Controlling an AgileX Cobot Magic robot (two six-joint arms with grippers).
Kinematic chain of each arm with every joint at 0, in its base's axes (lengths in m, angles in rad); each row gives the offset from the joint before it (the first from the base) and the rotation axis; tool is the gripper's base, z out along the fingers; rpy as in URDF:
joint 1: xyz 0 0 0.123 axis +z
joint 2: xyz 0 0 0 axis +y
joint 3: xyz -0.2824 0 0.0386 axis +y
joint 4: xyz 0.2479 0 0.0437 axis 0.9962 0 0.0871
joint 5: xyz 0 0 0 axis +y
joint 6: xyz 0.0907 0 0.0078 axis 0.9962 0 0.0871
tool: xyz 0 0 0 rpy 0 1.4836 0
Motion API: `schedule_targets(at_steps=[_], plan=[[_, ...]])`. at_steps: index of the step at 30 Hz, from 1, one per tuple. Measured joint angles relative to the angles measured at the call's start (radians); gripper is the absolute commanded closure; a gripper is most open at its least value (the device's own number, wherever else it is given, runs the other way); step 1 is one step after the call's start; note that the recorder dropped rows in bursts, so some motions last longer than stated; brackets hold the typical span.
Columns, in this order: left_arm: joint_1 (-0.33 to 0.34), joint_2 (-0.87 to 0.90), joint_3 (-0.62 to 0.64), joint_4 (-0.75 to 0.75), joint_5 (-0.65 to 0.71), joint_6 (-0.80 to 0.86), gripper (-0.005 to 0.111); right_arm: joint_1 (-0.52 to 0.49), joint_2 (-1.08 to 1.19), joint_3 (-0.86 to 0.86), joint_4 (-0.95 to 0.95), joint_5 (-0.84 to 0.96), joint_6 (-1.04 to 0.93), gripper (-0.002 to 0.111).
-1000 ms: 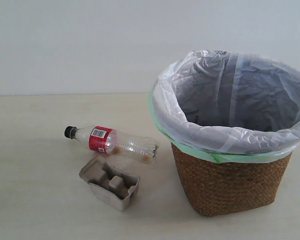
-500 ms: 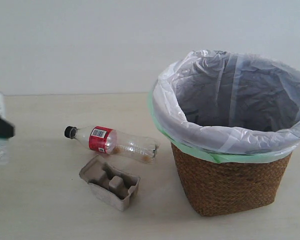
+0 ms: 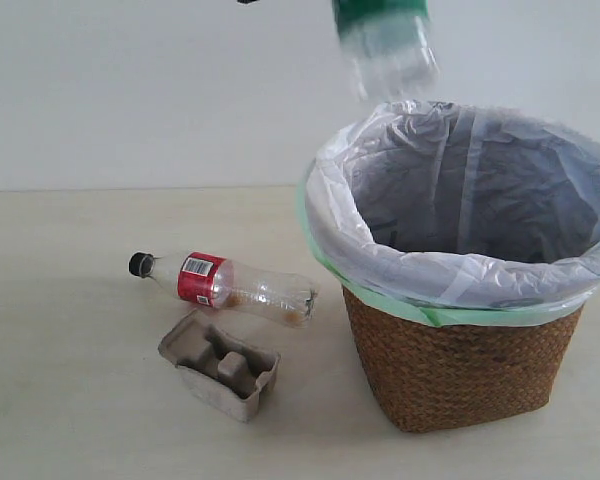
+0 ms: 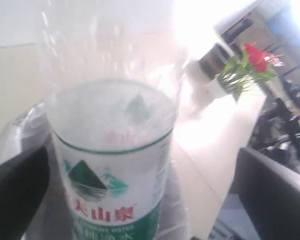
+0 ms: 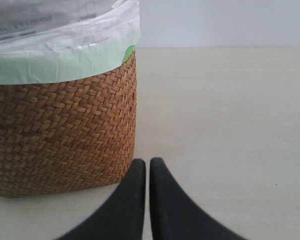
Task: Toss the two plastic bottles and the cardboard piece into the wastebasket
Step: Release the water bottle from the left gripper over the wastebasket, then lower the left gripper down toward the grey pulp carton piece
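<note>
The wider clear bottle with the green-white label [image 3: 385, 45] is blurred in the air just above the rear rim of the wicker wastebasket [image 3: 460, 370]. In the left wrist view this bottle [image 4: 115, 165] fills the space at my left gripper [image 4: 142, 152]. One dark finger [image 4: 15, 190] is against it and the other stands well apart, so the gripper is open. The slimmer red-label bottle [image 3: 225, 285] lies on its side left of the basket. The cardboard tray [image 3: 220, 365] sits in front of it. My right gripper [image 5: 147, 164] is shut and empty, low beside the wastebasket [image 5: 60, 135].
The beige table [image 3: 70, 400] extends left of and in front of the basket. The white bag liner [image 3: 380, 250] folds over the rim above a green edge. The left wrist view shows a red-flowered plant [image 4: 245, 65] and dark furniture far off.
The green-label bottle came in at the left edge half a second ago in the gripper and is now high over the basket. The red-label bottle, tray and basket have not moved.
</note>
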Motion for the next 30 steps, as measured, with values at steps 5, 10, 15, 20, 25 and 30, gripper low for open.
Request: schedule_targets(at_steps=[5,10,15,20,25,30], plan=[[-0.001,0.031,-0.051,0.44,0.201,-0.224,0.015,0.0,0.0,0.0,0.0,0.0,0.0,0.108],[0.032,0.012,-0.013,0.65,0.249,-0.264,0.015,0.0,0.0,0.0,0.0,0.0,0.0,0.108],[0.057,-0.045,0.14,0.835,0.261,-0.258,0.015,0.0,0.0,0.0,0.0,0.0,0.0,0.108],[0.069,-0.047,0.383,0.876,0.261,-0.045,0.015,0.0,0.0,0.0,0.0,0.0,0.0,0.108],[0.069,-0.045,0.574,0.831,0.262,0.18,0.015,0.0,0.0,0.0,0.0,0.0,0.0,0.108],[0.069,-0.043,0.667,0.824,0.262,0.4,0.015,0.0,0.0,0.0,0.0,0.0,0.0,0.108]])
